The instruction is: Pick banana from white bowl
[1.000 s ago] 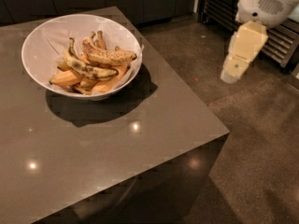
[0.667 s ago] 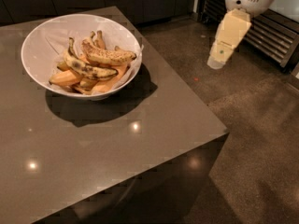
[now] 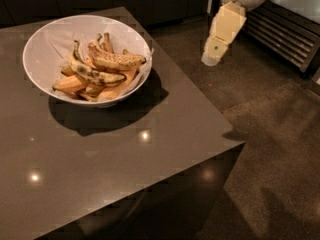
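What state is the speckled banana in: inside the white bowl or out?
Inside: the banana lies atop other bananas in the white bowl; the gripper hangs beyond the table, above the floor.

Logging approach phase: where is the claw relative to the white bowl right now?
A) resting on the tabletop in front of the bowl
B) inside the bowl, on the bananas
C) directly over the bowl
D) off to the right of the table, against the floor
D: the claw hangs to the right of the table, seen against the floor, well apart from the white bowl where the speckled banana lies untouched.
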Robot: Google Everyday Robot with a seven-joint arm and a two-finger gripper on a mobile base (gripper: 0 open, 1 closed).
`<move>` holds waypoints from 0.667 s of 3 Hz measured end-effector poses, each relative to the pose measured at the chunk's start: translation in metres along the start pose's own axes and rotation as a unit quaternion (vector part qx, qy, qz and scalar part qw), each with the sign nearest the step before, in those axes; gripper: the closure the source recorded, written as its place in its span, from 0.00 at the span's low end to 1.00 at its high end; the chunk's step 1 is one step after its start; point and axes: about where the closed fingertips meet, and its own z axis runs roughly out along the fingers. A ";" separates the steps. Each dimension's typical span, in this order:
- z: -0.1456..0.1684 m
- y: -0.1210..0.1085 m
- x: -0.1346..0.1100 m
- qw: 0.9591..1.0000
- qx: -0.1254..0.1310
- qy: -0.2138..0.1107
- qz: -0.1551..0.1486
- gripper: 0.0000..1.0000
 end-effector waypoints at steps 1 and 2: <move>0.003 0.002 -0.033 1.000 -0.005 -0.011 -0.028 0.00; 0.010 0.010 -0.071 0.996 -0.006 0.000 -0.087 0.00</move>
